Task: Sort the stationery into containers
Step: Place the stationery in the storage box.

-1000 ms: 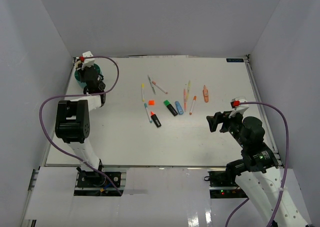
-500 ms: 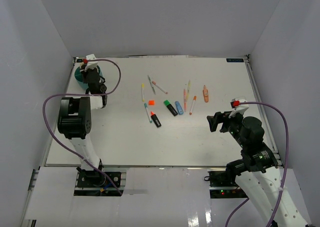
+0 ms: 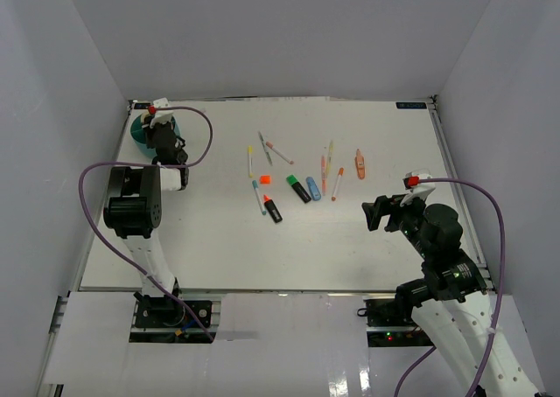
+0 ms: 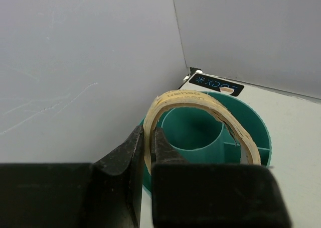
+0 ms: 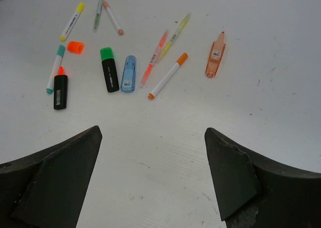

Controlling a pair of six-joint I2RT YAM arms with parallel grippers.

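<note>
Step in hand: putting the tan ring (image 4: pixel 190 98) into the teal organiser (image 4: pixel 253 130), upper left of the top view. The left hand (image 4: pixel 148 137) is clamped on the ring's left edge. The ring stands upright and lines up with the organiser's centre well; can't tell how far above the rim. It's a thin flat band with faint lettering, squashed slightly oval.

Next, probably: lower over a compartment, then release.

Mid-frame on the table (image 3: pixel 350 248), loose and unsorted: orange-black highlighter (image 5: pixel 60 87), green highlighter (image 5: pixel 108 69), blue highlighter (image 5: pixel 128 73), thin pens (image 5: pixel 165 80).

Right hand (image 5: pixel 153 132), lower right of the top view: jaws wide, holding nothing.
</note>
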